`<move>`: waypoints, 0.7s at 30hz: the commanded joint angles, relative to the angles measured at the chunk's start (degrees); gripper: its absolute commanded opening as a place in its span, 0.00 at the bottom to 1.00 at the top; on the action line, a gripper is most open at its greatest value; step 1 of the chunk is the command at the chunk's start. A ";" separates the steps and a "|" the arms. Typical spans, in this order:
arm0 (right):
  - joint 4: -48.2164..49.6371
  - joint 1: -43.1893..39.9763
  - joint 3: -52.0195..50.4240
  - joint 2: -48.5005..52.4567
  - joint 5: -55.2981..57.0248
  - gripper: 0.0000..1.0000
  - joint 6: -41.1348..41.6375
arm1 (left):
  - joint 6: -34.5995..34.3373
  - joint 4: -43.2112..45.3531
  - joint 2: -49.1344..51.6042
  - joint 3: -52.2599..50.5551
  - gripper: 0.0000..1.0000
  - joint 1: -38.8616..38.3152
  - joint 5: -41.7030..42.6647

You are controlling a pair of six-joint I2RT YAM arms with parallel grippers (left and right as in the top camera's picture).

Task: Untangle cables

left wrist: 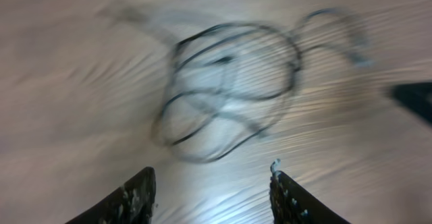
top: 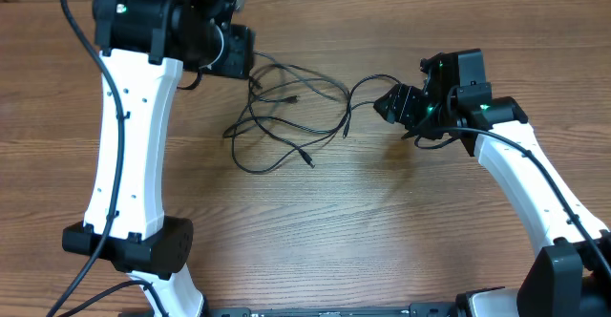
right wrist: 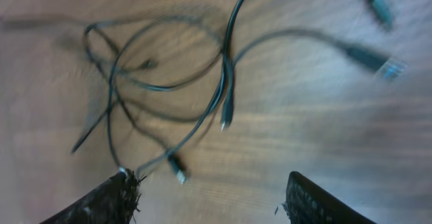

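Observation:
The cables (top: 286, 116) are thin black wires with small plug ends, lying in a loose tangle on the wooden table between the two arms. My left gripper (top: 234, 52) is at the tangle's far left edge. In the left wrist view it is open (left wrist: 212, 183) and empty, with the blurred tangle (left wrist: 229, 89) ahead of it. My right gripper (top: 396, 102) is just right of the tangle, next to a looped strand. In the right wrist view it is open (right wrist: 209, 183) above the table, with the cables (right wrist: 169, 82) ahead and a plug end (right wrist: 177, 170) near its left finger.
The wooden table (top: 382, 221) spreads out in front of the tangle. Two more plug ends (right wrist: 371, 59) lie at the upper right of the right wrist view. The white arm links and their thicker black cables stand at the left (top: 129, 145) and right (top: 535, 193).

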 commanded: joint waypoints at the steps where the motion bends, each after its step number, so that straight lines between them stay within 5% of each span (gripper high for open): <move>1: -1.49 2.10 1.20 -0.07 -4.31 0.71 2.62 | -5.40 -3.26 -0.07 -0.98 0.56 0.87 -15.21; 8: -2.14 9.09 0.92 -0.07 1.68 0.77 9.62 | -5.60 -3.32 -4.63 -6.01 0.59 1.18 -15.32; 16: -2.14 16.70 0.11 0.48 9.42 0.79 17.46 | -9.90 -3.23 -21.29 -28.70 0.61 1.18 -15.45; 21: 5.49 21.07 -2.45 3.28 12.37 0.78 21.59 | -10.40 7.02 -26.86 -41.13 0.76 1.14 -12.98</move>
